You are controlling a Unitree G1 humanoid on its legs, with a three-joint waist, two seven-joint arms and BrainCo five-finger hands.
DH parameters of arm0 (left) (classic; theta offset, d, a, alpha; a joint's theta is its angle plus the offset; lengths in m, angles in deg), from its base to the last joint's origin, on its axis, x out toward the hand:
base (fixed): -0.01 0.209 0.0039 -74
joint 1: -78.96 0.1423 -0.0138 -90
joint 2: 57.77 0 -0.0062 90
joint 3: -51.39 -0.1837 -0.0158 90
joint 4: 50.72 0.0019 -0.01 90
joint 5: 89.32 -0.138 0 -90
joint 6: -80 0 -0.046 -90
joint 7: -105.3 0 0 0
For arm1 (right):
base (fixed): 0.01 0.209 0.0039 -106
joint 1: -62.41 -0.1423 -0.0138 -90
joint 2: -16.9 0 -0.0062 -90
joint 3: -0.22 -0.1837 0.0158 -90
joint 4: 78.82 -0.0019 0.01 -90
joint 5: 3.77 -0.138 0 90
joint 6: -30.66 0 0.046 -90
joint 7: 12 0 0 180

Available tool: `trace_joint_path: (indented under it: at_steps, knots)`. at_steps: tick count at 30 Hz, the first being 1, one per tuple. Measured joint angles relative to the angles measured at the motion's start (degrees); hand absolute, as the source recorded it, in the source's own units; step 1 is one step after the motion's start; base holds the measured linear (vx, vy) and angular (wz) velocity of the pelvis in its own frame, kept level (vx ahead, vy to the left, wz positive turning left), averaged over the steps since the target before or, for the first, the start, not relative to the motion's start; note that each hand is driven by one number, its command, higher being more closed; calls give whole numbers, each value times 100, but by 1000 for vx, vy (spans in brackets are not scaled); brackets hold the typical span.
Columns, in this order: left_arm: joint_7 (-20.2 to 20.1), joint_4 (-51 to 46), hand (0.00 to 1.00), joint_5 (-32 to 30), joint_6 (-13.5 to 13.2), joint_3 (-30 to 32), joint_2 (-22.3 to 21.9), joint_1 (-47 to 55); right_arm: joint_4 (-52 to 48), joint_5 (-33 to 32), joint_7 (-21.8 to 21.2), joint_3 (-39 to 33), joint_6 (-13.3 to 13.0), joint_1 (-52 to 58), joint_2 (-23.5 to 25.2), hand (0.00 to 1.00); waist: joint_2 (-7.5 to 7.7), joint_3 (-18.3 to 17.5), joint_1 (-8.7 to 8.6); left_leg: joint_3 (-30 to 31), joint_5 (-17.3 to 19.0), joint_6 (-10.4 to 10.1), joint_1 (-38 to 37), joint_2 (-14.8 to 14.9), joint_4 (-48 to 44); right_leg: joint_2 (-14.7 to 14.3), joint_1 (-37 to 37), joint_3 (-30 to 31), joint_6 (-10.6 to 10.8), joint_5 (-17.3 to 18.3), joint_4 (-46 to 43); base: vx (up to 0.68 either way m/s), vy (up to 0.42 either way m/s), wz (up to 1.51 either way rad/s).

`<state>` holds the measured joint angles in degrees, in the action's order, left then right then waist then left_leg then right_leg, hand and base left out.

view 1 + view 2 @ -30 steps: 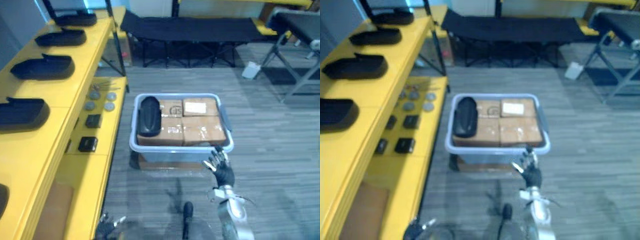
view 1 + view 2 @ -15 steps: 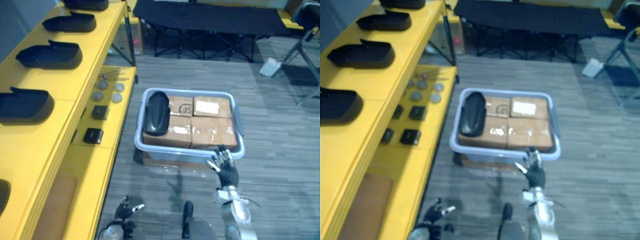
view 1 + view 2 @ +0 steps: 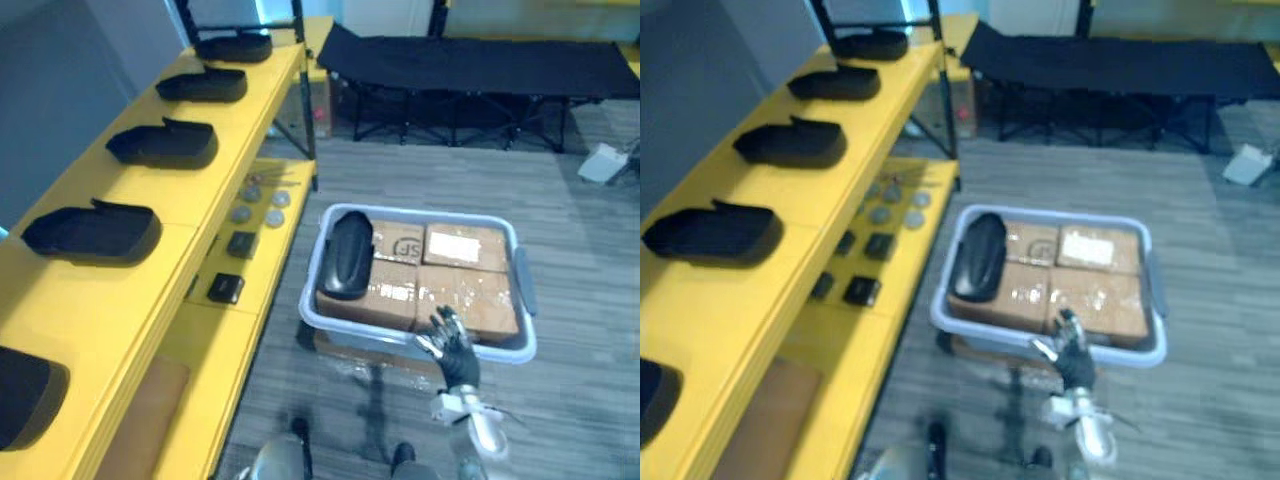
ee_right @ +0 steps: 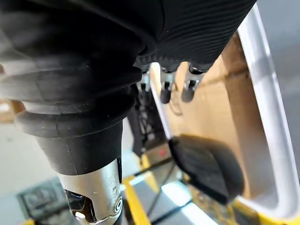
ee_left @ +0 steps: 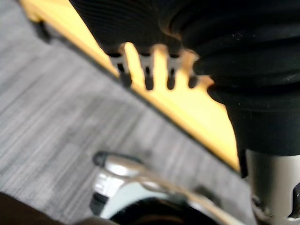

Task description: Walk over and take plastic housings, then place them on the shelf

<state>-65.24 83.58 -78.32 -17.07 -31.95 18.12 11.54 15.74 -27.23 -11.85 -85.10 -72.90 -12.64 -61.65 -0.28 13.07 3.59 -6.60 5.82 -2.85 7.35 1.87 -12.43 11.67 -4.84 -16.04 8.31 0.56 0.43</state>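
Note:
A black plastic housing (image 3: 345, 255) lies on cardboard boxes (image 3: 460, 290) inside a grey tub (image 3: 312, 305) on the floor. Several more black housings (image 3: 95, 230) sit in a row on top of the yellow shelf (image 3: 100, 320) to my left. My right hand (image 3: 455, 350) is raised at the tub's front rim, open with fingers spread, holding nothing. In the right wrist view its fingers (image 4: 187, 91) point over the boxes toward the housing (image 4: 206, 166). My left hand (image 5: 145, 77) hangs low beside the yellow shelf edge (image 5: 187, 126), fingers straight and empty.
The lower shelf board carries small black parts (image 3: 226, 288) and round discs (image 3: 258, 205). A black folding cot (image 3: 480, 60) stands at the back. Grey floor (image 3: 580, 240) stretches to the right of the tub.
The whole picture has shifted as the camera moved; shelf and tub now sit further right. My right hand stays raised and has come up to the tub's front rim.

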Motion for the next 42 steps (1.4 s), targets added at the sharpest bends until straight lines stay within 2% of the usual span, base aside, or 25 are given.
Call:
trace_joint_path:
  at_steps: [2,4,5,6,7,8,9,10,11,12,14,15,18,19,20,26,28,32,33,35,39,42]
  knots:
    - [1,-47,0,-17,-135,7,70,-155,-2,-14,4,78,-4,-93,28,0,115,-13,51,12,155,166,72,-170,-163,172,58,-40,127,100,-197,202,114,15]
    - [0,-111,0,-20,-182,4,100,-287,18,14,131,93,-5,-200,11,0,76,5,58,83,447,251,250,-182,-614,248,224,-22,119,257,-722,201,162,16]
    - [-3,-119,0,-33,-234,-8,88,-314,26,11,223,98,-8,-304,15,0,36,22,50,109,576,285,246,-141,-767,276,451,80,-31,357,-1328,161,151,12]
    - [-10,-134,0,-47,-270,-15,97,-310,24,8,253,108,-29,-337,34,0,39,35,36,131,619,324,190,-134,-801,314,585,122,-83,387,-1709,172,144,8]
    - [-36,-241,0,-53,-283,-22,106,-287,24,10,272,115,-63,-368,64,0,68,112,22,164,696,397,-1,-109,-793,381,816,285,-139,396,-2466,144,104,13]
    - [-50,-316,0,-45,-285,-50,102,-273,23,18,299,131,-105,-376,83,0,71,152,24,197,744,419,-83,-82,-804,361,898,394,-283,471,-2712,166,89,30]
    - [-79,-421,0,-12,-284,-71,164,-275,16,88,362,241,-180,-346,115,0,116,188,-3,316,825,434,-193,-69,-820,289,944,443,-367,767,-2877,152,32,44]
    - [-83,-541,0,5,-283,-74,232,-295,-1,192,412,357,-187,-329,156,0,224,172,-39,411,863,432,-230,-70,-828,161,1061,532,-402,973,-2834,151,2,51]
    - [-86,-563,0,21,-280,-77,245,-343,-19,221,439,368,-192,-328,186,0,250,171,-69,480,881,426,-225,-70,-848,88,1119,543,-401,1024,-2753,174,-53,71]
    - [-117,-621,0,42,-235,-106,275,-484,-136,333,671,365,-194,-322,234,0,265,177,-140,658,921,378,-137,-103,-1025,-102,1212,668,-387,964,-2309,140,-77,67]
    - [-126,-758,0,45,-201,-127,319,-503,-182,411,836,325,-211,-317,245,0,347,201,-132,732,962,318,-125,-204,-1127,-126,1225,793,-440,509,-1954,96,-85,56]
    - [-128,-765,0,45,-151,-126,328,-548,-182,413,1014,266,-226,-316,204,0,348,207,-125,803,1027,228,-124,-230,-1219,-140,1114,870,-226,521,-1827,106,-87,27]
    - [-120,-806,0,47,-30,-111,170,-530,-193,416,1451,53,-221,-559,169,0,122,276,-70,796,1030,213,-22,-76,-1174,-320,975,824,-153,384,-1311,84,-79,-4]
    - [-121,-818,0,48,-2,-125,124,-530,-188,427,1675,-47,-172,-665,122,0,32,335,-66,789,1002,169,-14,-23,-1098,-391,962,825,-198,276,-1159,27,-61,-10]
    - [-119,-817,0,45,10,-125,108,-529,-183,448,1867,-188,-122,-757,94,0,8,347,-61,783,953,107,-23,-8,-967,-413,956,825,-202,202,-1029,18,-60,-9]
    - [-119,-818,0,27,-38,-291,233,-640,-67,528,2745,-618,3,-1260,-24,0,64,632,-32,792,620,69,-47,-52,-498,-407,905,796,-233,-137,-540,-26,-9,3]
    - [-117,-802,0,26,-47,-318,223,-675,58,531,3037,-686,46,-1427,-35,0,30,685,7,791,540,63,-42,-79,-361,-386,940,788,-244,-222,-463,-81,2,4]
    - [-122,-757,0,36,-58,-336,242,-746,196,520,3581,-876,229,-1723,-36,0,24,836,64,784,419,69,-31,-112,-197,-362,974,792,-246,-342,-375,-98,5,2]
    - [-139,-737,0,40,-43,-348,282,-801,446,486,3782,-1180,328,-1943,-60,0,39,959,64,788,386,75,-13,-125,-184,-353,972,792,-236,-394,-333,-130,13,-1]
    - [-177,-718,0,40,-35,-365,327,-861,714,441,3873,-1416,382,-2149,-149,0,44,1065,63,791,339,82,1,-146,-166,-332,978,791,-223,-441,-303,-116,18,2]
    - [-299,-676,0,45,-25,-575,485,-1048,1641,189,4023,-1982,581,-2863,-718,0,7,1248,36,917,168,112,304,-268,-109,-257,1188,670,-184,-609,-199,-87,21,16]
    - [-304,-548,0,171,-28,-602,500,-1153,2317,48,4005,-2032,664,-3355,-987,0,-2,1273,121,932,148,115,408,-278,-194,-259,1252,659,-185,-655,-180,-20,10,6]
